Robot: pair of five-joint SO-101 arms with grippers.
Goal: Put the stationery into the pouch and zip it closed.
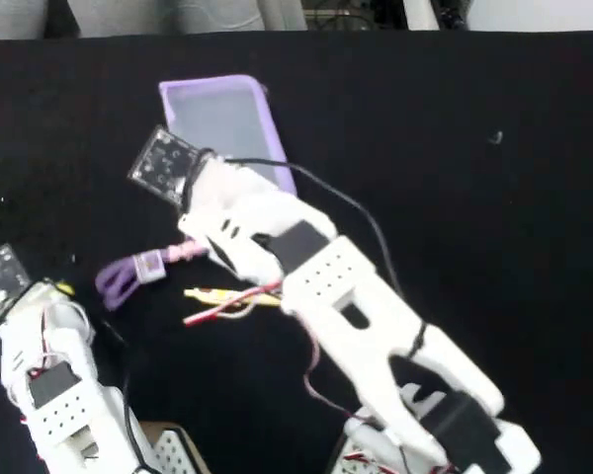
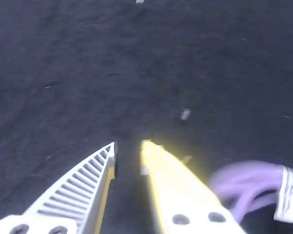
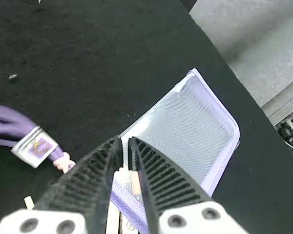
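Note:
A purple-edged pouch [image 1: 222, 114] with a see-through face lies flat at the back of the black table. My right gripper [image 3: 125, 142] is shut, its tips well above the table by the pouch's [image 3: 190, 136] near edge; I cannot tell whether anything is pinched. A purple looped item [image 1: 128, 274] with a white label and a pink end lies in front of the pouch. Beside it lies a yellow pen, crossed by a thin red wire. My left gripper [image 2: 128, 146] hovers low at the near left, slightly open and holding nothing, with the purple item [image 2: 254, 187] next to it.
The right arm [image 1: 356, 316] stretches diagonally over the table's middle, above the pen. A black cable [image 1: 326, 188] loops beside it. The left arm's base [image 1: 59, 395] stands at the near left corner. Bare black cloth extends to the right.

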